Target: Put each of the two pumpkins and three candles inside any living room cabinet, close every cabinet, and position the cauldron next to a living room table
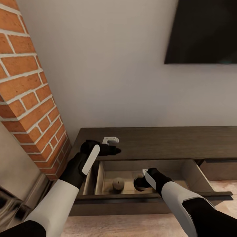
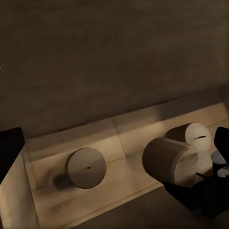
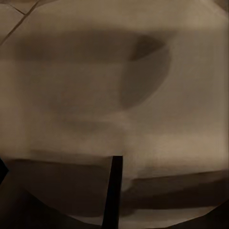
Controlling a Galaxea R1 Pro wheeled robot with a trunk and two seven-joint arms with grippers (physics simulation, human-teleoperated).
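**Right gripper down in the open drawer with a candle**

The right gripper (image 1: 142,180) reaches into the pulled-out drawer (image 1: 194,172) of the cabinet (image 1: 171,141), apparently clamped on a candle (image 2: 167,160) to set it on the pale lining; the right wrist view is too blurred to confirm. Another candle (image 1: 118,184) stands just beside it, and a third candle (image 2: 191,136) lies behind. The left gripper (image 1: 110,144) hovers above the cabinet top, its jaws hard to read. No pumpkin shows among the candles.
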